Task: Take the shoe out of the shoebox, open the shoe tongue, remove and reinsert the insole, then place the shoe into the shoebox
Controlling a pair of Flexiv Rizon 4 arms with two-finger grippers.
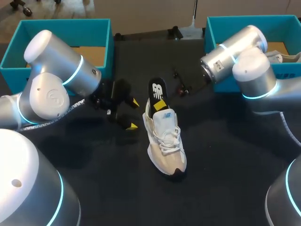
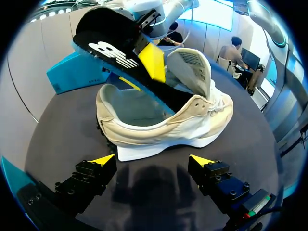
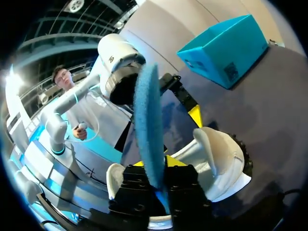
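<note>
Near the middle of the black table [image 1: 225, 155] a pale shoe [image 1: 165, 141] sits on its sole, outside both boxes, with its toe toward the robot and its heel toward the far edge. Its tongue [image 2: 192, 67] stands up above the uncovered laces. The insole [image 1: 157, 88], black on top with a white logo and blue underneath, has its front end down inside the shoe. Its heel end slopes up and out past the heel collar.

Reaching in from the right, the right gripper [image 3: 157, 166] is clamped on the insole's raised part, one finger on each face, just above the shoe's opening. One of its yellow fingertips [image 2: 153, 62] lies flat against the black top face.

On the shoe's other side the left gripper [image 1: 133, 114] hangs low over the table with its fingers spread wide and nothing between them. It faces the shoe's flank near the heel, close but not touching it.

Two teal boxes stand at the far corners. The left box [image 1: 66, 22] shows only brown board inside, and the left arm's elbow hides part of it. The right box [image 1: 244, 20] sits behind the right arm. Something pale lies inside it, but I cannot tell what it is.
</note>
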